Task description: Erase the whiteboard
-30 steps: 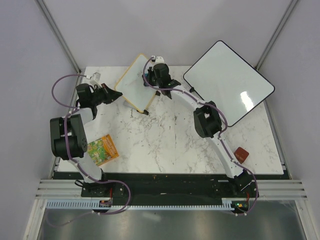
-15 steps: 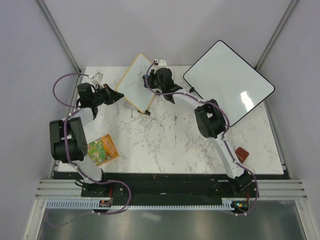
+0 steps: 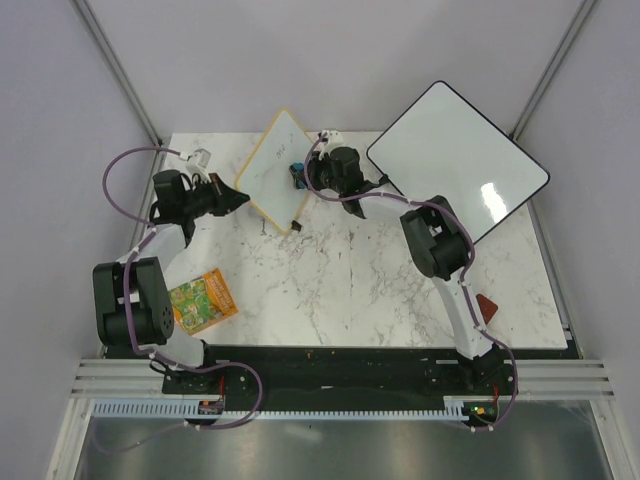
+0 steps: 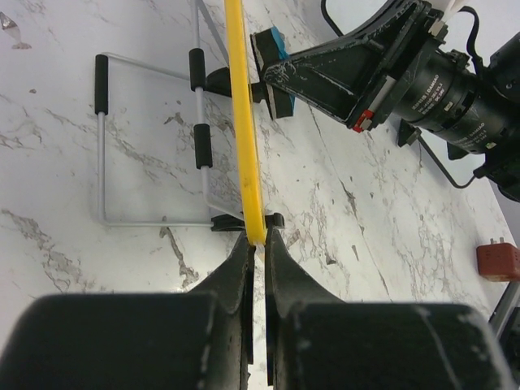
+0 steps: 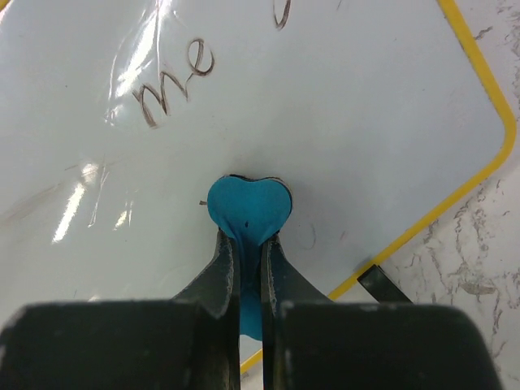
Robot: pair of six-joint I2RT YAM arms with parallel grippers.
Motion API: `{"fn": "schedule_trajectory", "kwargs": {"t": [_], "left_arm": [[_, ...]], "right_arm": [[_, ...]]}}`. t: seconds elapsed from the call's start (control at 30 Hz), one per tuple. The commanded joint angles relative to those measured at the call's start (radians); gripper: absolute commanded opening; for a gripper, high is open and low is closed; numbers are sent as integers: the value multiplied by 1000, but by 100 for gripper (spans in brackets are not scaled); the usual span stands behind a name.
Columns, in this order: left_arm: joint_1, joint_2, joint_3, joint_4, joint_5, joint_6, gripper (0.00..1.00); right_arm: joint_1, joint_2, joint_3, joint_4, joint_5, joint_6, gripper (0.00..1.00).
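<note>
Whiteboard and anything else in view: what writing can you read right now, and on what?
"me": dark handwriting on the whiteboard, right wrist view.
A further stroke at that view's top edge: cut off, unreadable.
Colourful card: print too small to read.
White lettering on the right arm's black barrel: too blurred to read.

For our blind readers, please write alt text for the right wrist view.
A blue heart-shaped eraser, held in the jaws, rests against the whiteboard. Dark handwriting reading "me" stands at upper left. The board's yellow frame and the marble table show at right.
</note>
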Motion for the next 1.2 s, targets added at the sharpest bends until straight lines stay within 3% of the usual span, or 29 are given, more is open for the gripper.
{"fn": "schedule_trajectory", "kwargs": {"t": [0.0,0.4,0.63,0.8,1.03,1.1,1.13,1.17], "left_arm": [[-16,-66,-41,-78,55,39,2],[-17,-62,-70,-117,-12,29,2],[-16,-72,-65,-154,-69,53,20],[-16,-94,-62,-189,-135,81,26],[-16,-91,-51,-209,-141,113,22],[-16,-94,-50,-223,-141,119,27],[-16,-103,-50,-226,-144,122,40],[-16,-111,-51,-232,-147,124,45]], "right_arm": [[-27,-79,-21,114,-85,41,0],[-55,-134,-102,196,-111,50,0],[-72,-135,-113,220,-128,73,0],[-75,-135,-116,223,-135,76,0],[-86,-134,-118,228,-147,82,0],[-87,-134,-118,228,-149,81,0],[-89,-132,-118,228,-151,82,0],[-89,-132,-119,228,-152,82,0]]}}
